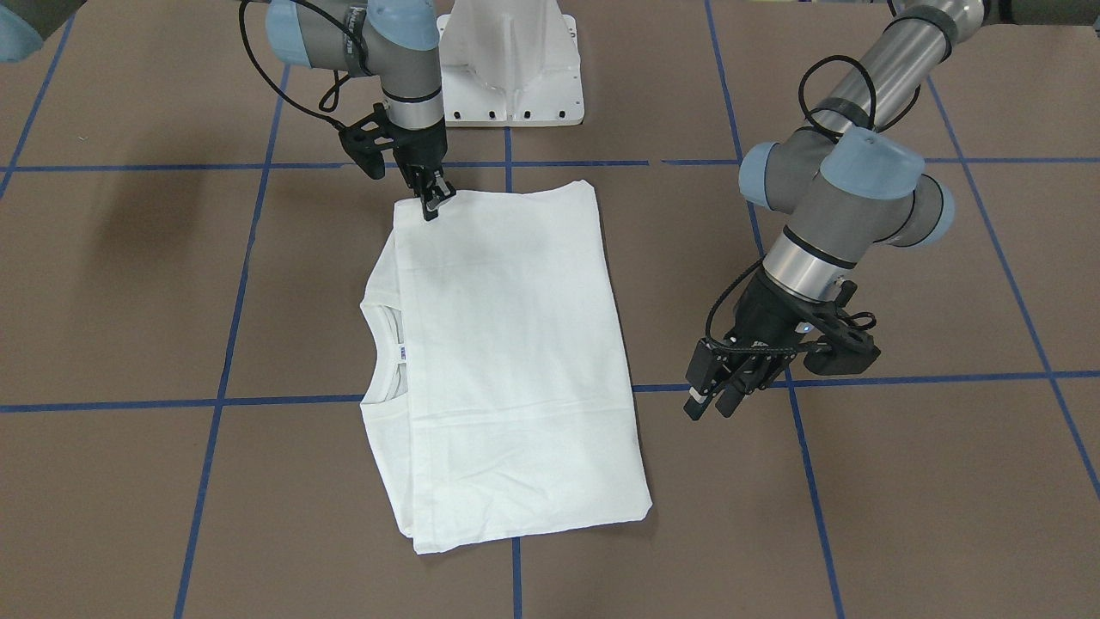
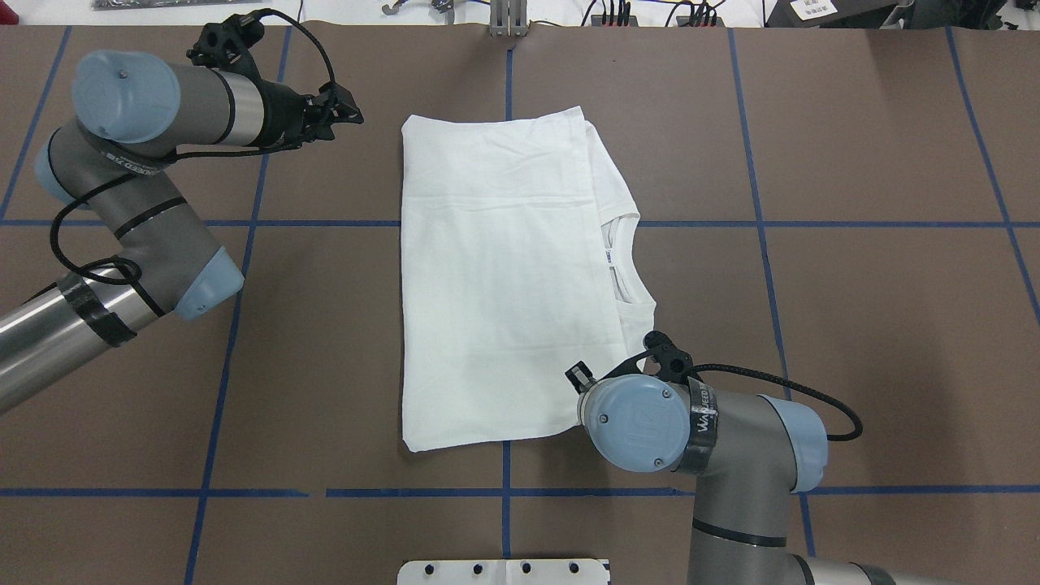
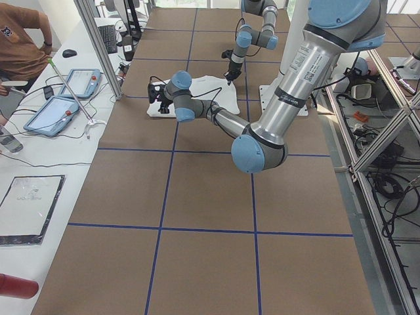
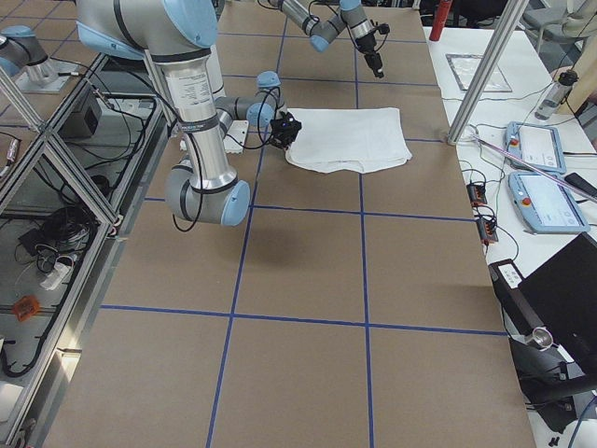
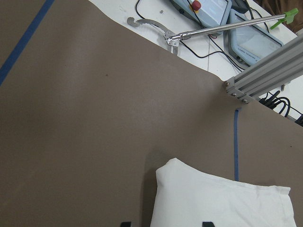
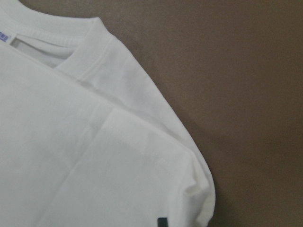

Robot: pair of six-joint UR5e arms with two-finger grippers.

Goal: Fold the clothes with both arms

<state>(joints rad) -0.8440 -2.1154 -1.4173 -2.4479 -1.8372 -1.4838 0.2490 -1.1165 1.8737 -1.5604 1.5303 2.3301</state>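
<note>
The white T-shirt [image 1: 516,344] [image 2: 504,284] lies folded into a tall rectangle on the brown table, plain side up. Its collar [image 1: 387,352] and neck label peek out along one long edge. My right gripper [image 1: 436,205] is down at the shirt's corner nearest the robot base. In the right wrist view one fingertip [image 6: 162,221] rests on the cloth [image 6: 94,142], and the cloth puffs up beside it. My left gripper [image 1: 713,402] [image 2: 348,114] hovers open off the shirt's other side and holds nothing. The left wrist view shows its two tips far apart above a shirt corner [image 5: 222,203].
The white pedestal base [image 1: 511,60] stands behind the shirt. Blue tape lines [image 2: 504,491] grid the table. A side bench holds tablets [image 3: 56,108], cables and an aluminium post [image 4: 476,75], and a person [image 3: 20,39] sits there.
</note>
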